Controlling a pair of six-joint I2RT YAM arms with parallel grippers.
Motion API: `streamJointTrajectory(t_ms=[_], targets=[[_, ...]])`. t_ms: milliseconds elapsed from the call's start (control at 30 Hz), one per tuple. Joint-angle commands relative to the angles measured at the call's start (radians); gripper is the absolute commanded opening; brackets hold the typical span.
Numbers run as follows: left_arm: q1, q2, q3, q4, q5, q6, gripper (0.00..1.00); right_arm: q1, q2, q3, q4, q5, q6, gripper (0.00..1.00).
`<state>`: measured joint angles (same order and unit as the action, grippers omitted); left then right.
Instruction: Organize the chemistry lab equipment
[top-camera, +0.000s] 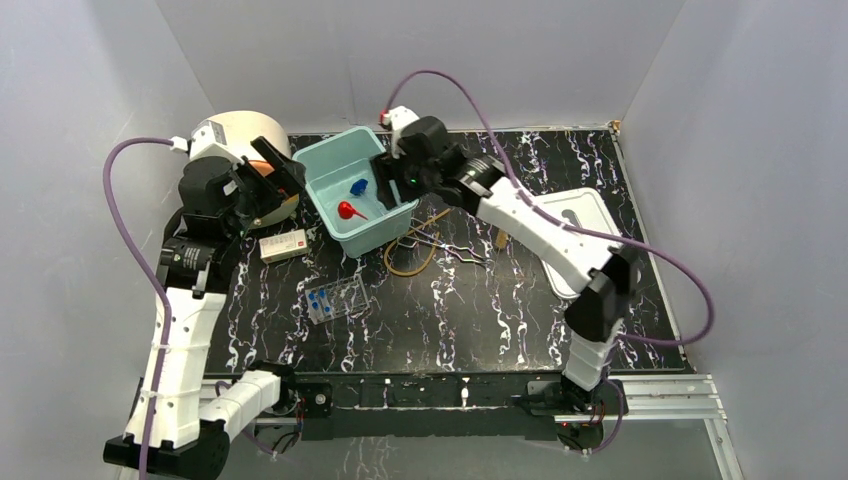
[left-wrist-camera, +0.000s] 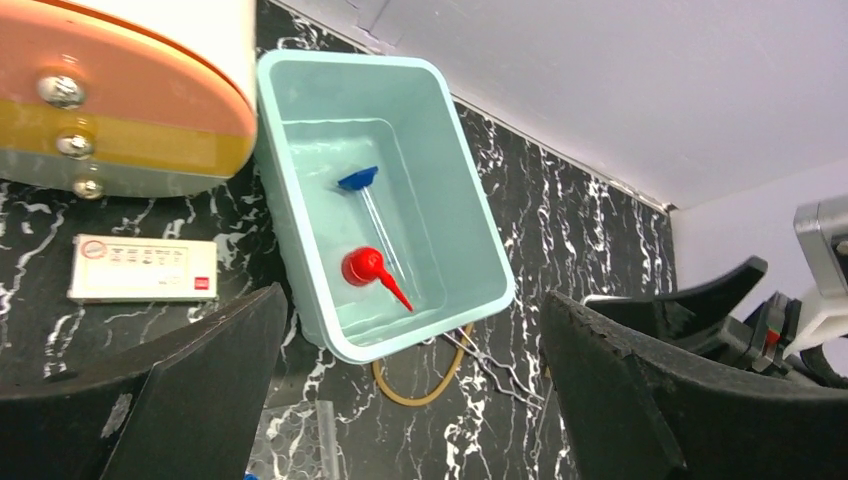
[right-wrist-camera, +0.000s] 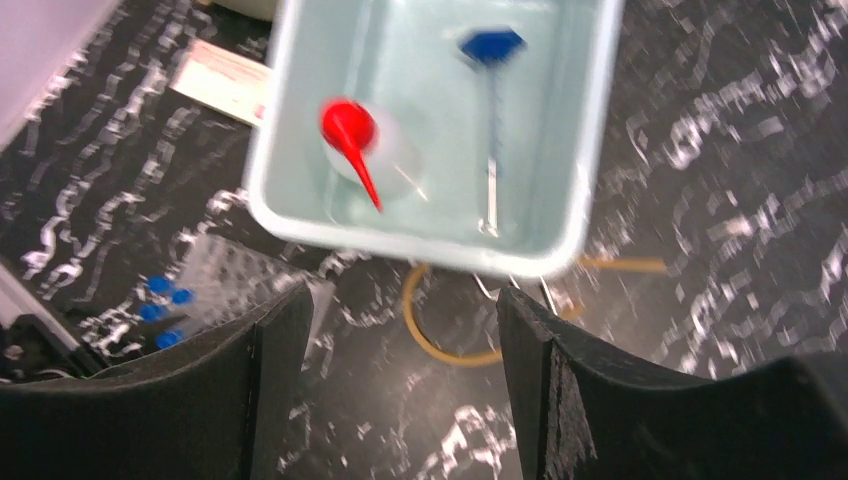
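A teal bin (top-camera: 330, 160) holds the clear syringe with blue end (top-camera: 358, 186) and the red-nozzled white squeeze bottle (top-camera: 347, 210). The amber tubing loop (top-camera: 415, 252) and metal tongs (top-camera: 458, 250) lie on the table just in front of the bin. The clear rack (top-camera: 340, 297) with blue-capped vials (top-camera: 318, 300) lies further forward. My left gripper (top-camera: 283, 190) is open and empty, held above the table left of the bin. My right gripper (top-camera: 388, 180) is open and empty over the bin's right rim. In the right wrist view the bin (right-wrist-camera: 430, 245), bottle (right-wrist-camera: 350, 130), syringe (right-wrist-camera: 492, 110) and tubing (right-wrist-camera: 440, 340) show.
The cream-and-orange drum (top-camera: 240, 135) stands at the back left, close to my left gripper. A white labelled box (top-camera: 283, 246) lies in front of it. A white tray (top-camera: 585, 215) sits at the right, under the right arm. A small tan piece (top-camera: 500, 240) lies near the tongs.
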<state>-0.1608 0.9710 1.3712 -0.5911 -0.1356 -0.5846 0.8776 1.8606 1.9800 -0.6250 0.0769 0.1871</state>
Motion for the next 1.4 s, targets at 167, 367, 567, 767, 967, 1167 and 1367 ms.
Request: streamJointTrajectory(t_ms=[167, 367, 567, 767, 967, 1167, 1367], targets=[[0.003, -0.019, -0.078, 0.103, 0.136, -0.046, 0.98, -0.182, -0.354, -0.558, 0.238, -0.013, 0.219, 0.76], [0.003, -0.018, -0.068, 0.095, 0.136, -0.026, 0.98, -0.309, -0.376, -0.72, 0.15, 0.018, 0.363, 0.73], [0.003, -0.012, -0.074, 0.1, 0.136, -0.032, 0.98, -0.336, -0.333, -0.796, -0.005, 0.27, 0.453, 0.66], [0.003, -0.013, -0.074, 0.086, 0.13, -0.027, 0.98, -0.367, -0.284, -0.858, 0.035, 0.233, 0.471, 0.36], [0.003, -0.024, -0.086, 0.077, 0.128, -0.032, 0.98, -0.368, -0.219, -0.881, 0.04, 0.238, 0.466, 0.37], [0.003, -0.023, -0.085, 0.072, 0.117, -0.03, 0.98, -0.369, -0.182, -0.908, 0.067, 0.234, 0.442, 0.39], [0.003, -0.02, -0.085, 0.071, 0.116, -0.028, 0.98, -0.368, -0.155, -0.925, 0.102, 0.206, 0.418, 0.37]])
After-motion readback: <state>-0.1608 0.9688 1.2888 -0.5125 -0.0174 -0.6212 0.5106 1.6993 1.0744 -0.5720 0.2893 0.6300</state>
